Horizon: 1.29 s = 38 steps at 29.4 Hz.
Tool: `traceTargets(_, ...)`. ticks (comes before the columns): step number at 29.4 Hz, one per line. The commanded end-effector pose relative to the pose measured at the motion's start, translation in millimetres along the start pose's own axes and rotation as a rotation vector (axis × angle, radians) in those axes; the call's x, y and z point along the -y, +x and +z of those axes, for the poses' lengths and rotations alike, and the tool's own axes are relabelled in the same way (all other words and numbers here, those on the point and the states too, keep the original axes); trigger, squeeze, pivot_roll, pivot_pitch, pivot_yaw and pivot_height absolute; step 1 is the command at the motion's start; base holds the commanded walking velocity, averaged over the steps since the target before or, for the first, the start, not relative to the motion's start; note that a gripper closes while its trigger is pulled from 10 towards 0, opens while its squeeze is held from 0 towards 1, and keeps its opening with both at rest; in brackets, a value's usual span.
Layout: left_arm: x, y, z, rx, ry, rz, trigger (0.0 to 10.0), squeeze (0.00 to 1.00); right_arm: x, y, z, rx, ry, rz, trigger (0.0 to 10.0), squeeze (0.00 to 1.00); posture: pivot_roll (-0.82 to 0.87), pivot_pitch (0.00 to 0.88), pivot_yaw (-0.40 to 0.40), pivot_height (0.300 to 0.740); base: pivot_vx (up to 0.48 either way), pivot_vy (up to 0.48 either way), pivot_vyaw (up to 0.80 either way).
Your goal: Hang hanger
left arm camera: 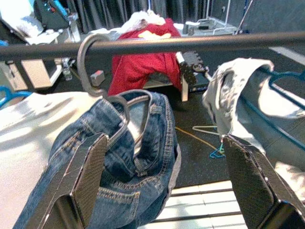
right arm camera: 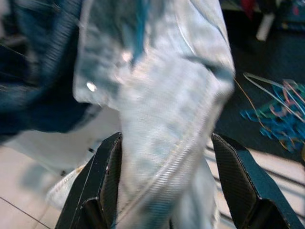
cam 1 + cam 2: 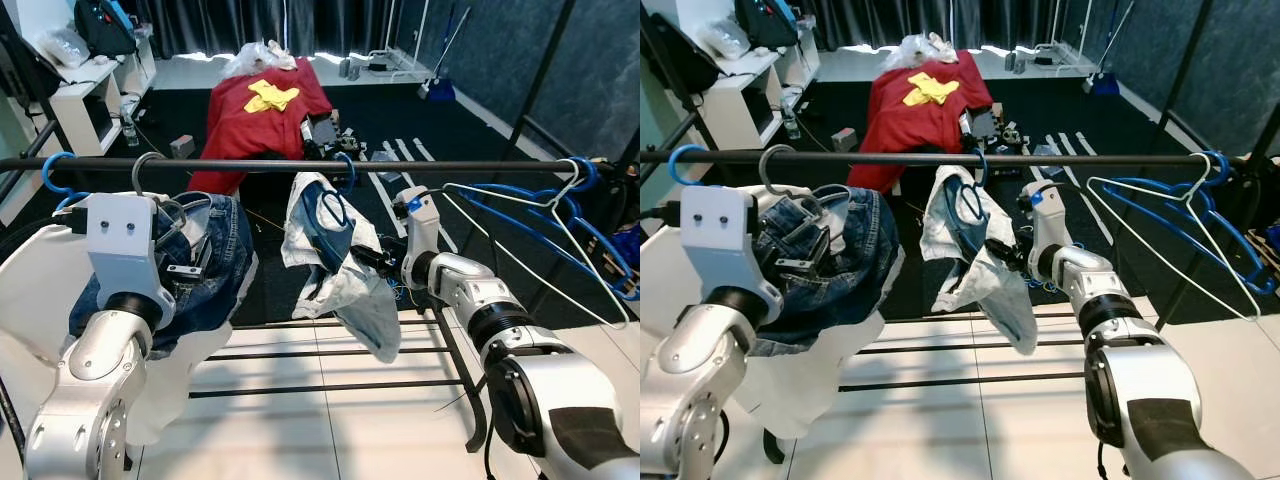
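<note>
Hangers are seen along a black rail that runs across the head views: a grey-hooked hanger carrying dark blue jeans, a blue hanger carrying a pale, washed-out garment near the middle, and a bunch of bare blue and white hangers at the robot's right end of the rail. The right hand is reached up to the pale garment, and its fingers are spread wide with the cloth lying between them, touching at least the one side; whether the cloth is pressed cannot be told. The left hand is raised just in front of the jeans, its fingers held wide apart and closed on nothing. A white cloth is hung beside the jeans at the robot's left. Behind the rail, a bed is covered with a red sheet, and a yellow cloth is laid on it.
</note>
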<state>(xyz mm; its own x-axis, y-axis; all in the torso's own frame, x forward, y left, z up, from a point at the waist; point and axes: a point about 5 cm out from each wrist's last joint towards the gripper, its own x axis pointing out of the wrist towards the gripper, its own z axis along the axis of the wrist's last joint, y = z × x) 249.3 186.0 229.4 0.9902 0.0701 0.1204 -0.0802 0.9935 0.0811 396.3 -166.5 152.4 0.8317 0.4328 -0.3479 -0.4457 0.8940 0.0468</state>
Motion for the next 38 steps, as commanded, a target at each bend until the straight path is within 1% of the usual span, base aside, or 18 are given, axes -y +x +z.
traceTargets(1,0.2,-2.6,-1,-0.013,-0.001,0.003,10.0,0.0,1.8,-0.6,-14,-0.072,0.002,-0.032,10.0,0.0,0.05,0.082,-0.03,0.74,0.0,0.0,0.0)
traceTargets(3,0.1,-3.1,-1,-0.014,0.0,0.003,10.0,0.0,3.6,-1.3,-17,-0.089,0.005,-0.054,10.0,0.0,0.05,0.082,-0.03,0.74,0.0,0.0,0.0)
traceTargets(4,-0.1,-3.8,-1,-0.017,0.001,0.001,10.0,0.0,6.5,-2.8,-24,-0.115,0.024,-0.092,10.0,0.0,0.05,0.079,-0.027,0.74,0.0,0.0,0.0)
traceTargets(6,-0.1,-3.9,-1,-0.018,0.002,0.001,10.0,0.0,6.9,-3.0,-25,-0.12,0.029,-0.098,10.0,0.0,0.05,0.079,-0.027,0.74,0.0,0.0,0.0)
traceTargets(8,0.3,-3.7,0,-0.02,0.002,-0.001,10.0,0.0,9.8,-4.2,-27,-0.124,0.03,-0.131,10.0,0.0,0.05,0.074,-0.027,0.74,0.0,0.0,0.0)
traceTargets(9,1.0,-3.7,1,-0.02,0.002,-0.003,10.0,0.0,11.1,-4.7,-26,-0.112,0.032,-0.142,0.0,0.0,0.05,0.063,-0.022,0.74,0.0,0.0,0.0)
traceTargets(13,3.2,-4.5,1,-0.021,0.0,-0.01,10.0,0.0,12.1,-4.9,-21,-0.085,0.014,-0.143,0.0,0.0,0.05,0.061,-0.022,0.74,0.0,0.0,0.0)
traceTargets(16,4.5,-3.8,0,-0.019,-0.006,-0.008,10.0,0.0,15.5,-7.3,-17,-0.058,-0.012,-0.129,0.0,0.0,0.04,0.043,-0.03,0.74,0.0,0.0,0.0)
traceTargets(21,5.3,-2.0,0,-0.017,-0.009,-0.007,10.0,0.0,19.3,-9.9,-15,-0.033,-0.008,-0.131,0.0,0.0,0.03,0.035,-0.031,0.74,0.0,0.0,0.0)
traceTargets(22,3.9,-0.6,1,-0.012,-0.007,-0.002,10.0,0.0,20.3,-11.6,-8,0.014,0.003,-0.094,0.0,0.0,0.02,0.015,-0.035,0.74,0.0,0.0,0.0)
traceTargets(23,2.7,0.3,1,-0.009,-0.005,0.003,10.0,0.0,21.0,-13.0,-3,0.049,0.008,-0.066,0.0,0.0,0.02,0.015,-0.035,0.74,0.0,0.0,0.0)
traceTargets(25,-4.1,3.7,3,0.008,0.004,0.026,10.0,0.0,26.9,-20.1,10,0.123,-0.006,-0.01,0.0,0.0,0.01,0.0,-0.04,0.74,0.0,0.0,0.0)
traceTargets(26,-7.4,4.9,4,0.015,0.007,0.038,10.0,0.0,29.7,-23.2,14,0.139,-0.022,0.004,0.0,0.0,0.01,0.0,-0.04,0.74,0.0,0.0,0.0)
traceTargets(30,-12.2,7.2,4,0.02,0.012,0.055,10.0,0.0,33.5,-27.8,21,0.163,-0.044,0.025,0.0,0.0,-0.01,0.0,-0.045,0.74,0.0,0.0,0.0)
traceTargets(33,-19.3,11.5,4,0.033,0.016,0.08,10.0,0.0,40.1,-37.3,28,0.195,-0.086,0.07,0.0,0.0,-0.03,0.0,-0.049,0.74,0.0,0.0,0.0)
traceTargets(36,-20.8,12.5,4,0.038,0.017,0.084,10.0,0.0,41.3,-39.6,29,0.199,-0.095,0.086,0.0,0.0,-0.03,0.0,-0.049,0.74,0.0,0.0,0.0)
traceTargets(37,-22.8,14.6,5,0.046,0.02,0.089,10.0,0.0,41.4,-41.9,27,0.187,-0.123,0.122,0.0,0.0,-0.05,0.0,-0.051,0.74,0.0,0.0,0.0)
traceTargets(38,-22.8,14.6,5,0.046,0.02,0.089,10.0,0.0,41.4,-41.9,27,0.187,-0.123,0.122,0.0,0.0,-0.05,0.0,-0.051,0.74,0.0,0.0,0.0)
